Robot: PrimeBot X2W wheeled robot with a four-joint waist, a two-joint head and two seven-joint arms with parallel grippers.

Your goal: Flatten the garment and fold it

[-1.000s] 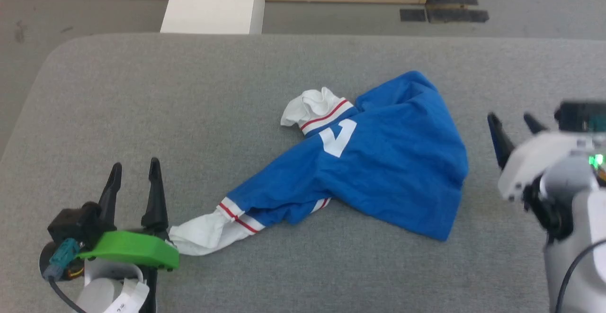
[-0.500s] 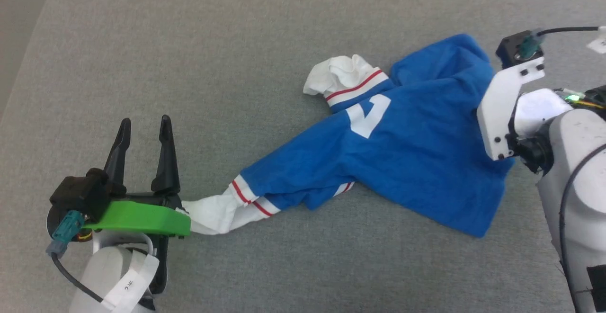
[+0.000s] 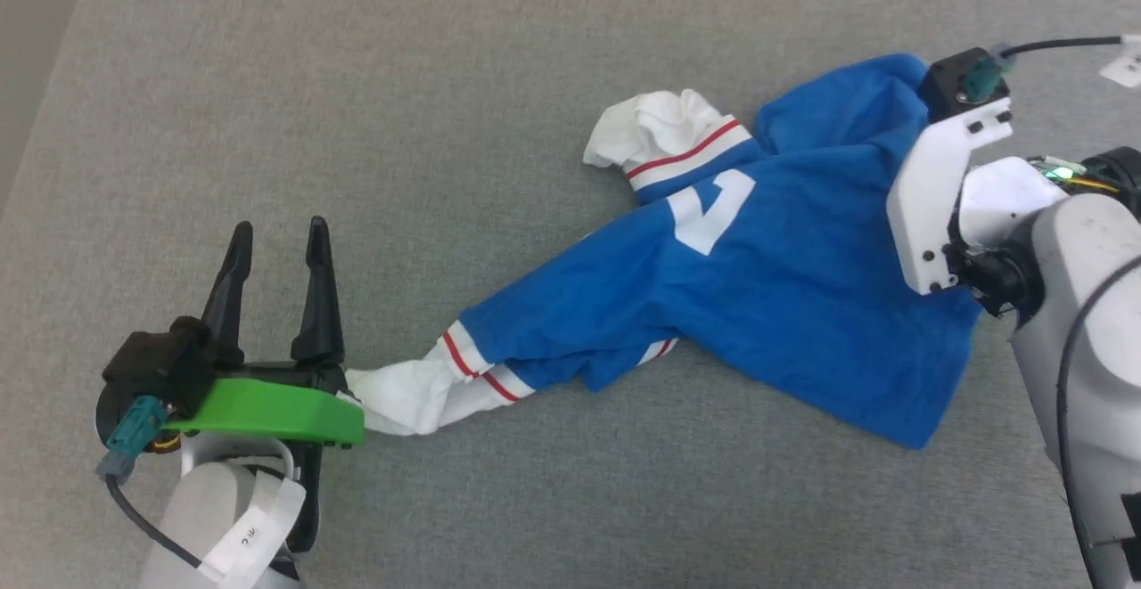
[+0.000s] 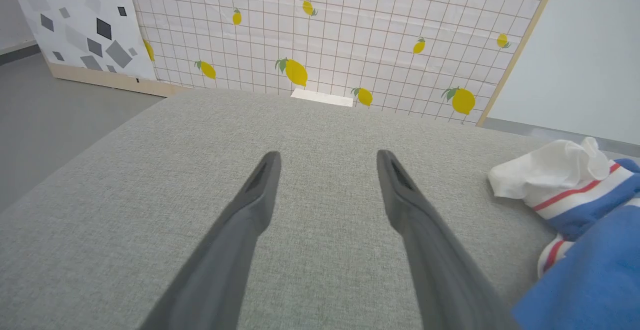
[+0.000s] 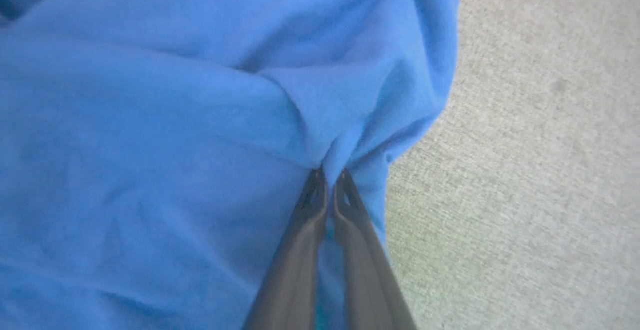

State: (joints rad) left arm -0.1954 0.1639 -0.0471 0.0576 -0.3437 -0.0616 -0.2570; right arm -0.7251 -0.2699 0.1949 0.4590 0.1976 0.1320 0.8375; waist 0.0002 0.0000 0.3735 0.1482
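Jersey T-shirt (image 3: pixel 758 304) crumpled on grey bench (image 3: pixel 446 81); right gripper (image 5: pixel 327 172) clamped on its blue cloth; left gripper (image 3: pixel 278 225) spread wide, empty.

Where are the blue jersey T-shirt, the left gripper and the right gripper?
blue jersey T-shirt (image 3: pixel 802 322): head view, on its blue body cloth.
left gripper (image 3: pixel 278 225): head view, between its open fingertips.
right gripper (image 5: pixel 330 171): right wrist view, between its fingertips, shut on the cloth.

Two long, tapering black fingers form the left gripper (image 3: pixel 278 225), set above a bright green plastic bracket (image 3: pixel 267 411). Left of the bracket, a teal plug (image 3: pixel 132 433) feeds a black cable (image 3: pixel 143 531). Below the bracket, a white printed label (image 3: pixel 254 528) wraps the pale grey forearm (image 3: pixel 183 518). Far right of the bracket are a white plate with dark screws (image 3: pixel 931 206) and a small green light (image 3: pixel 1058 172).
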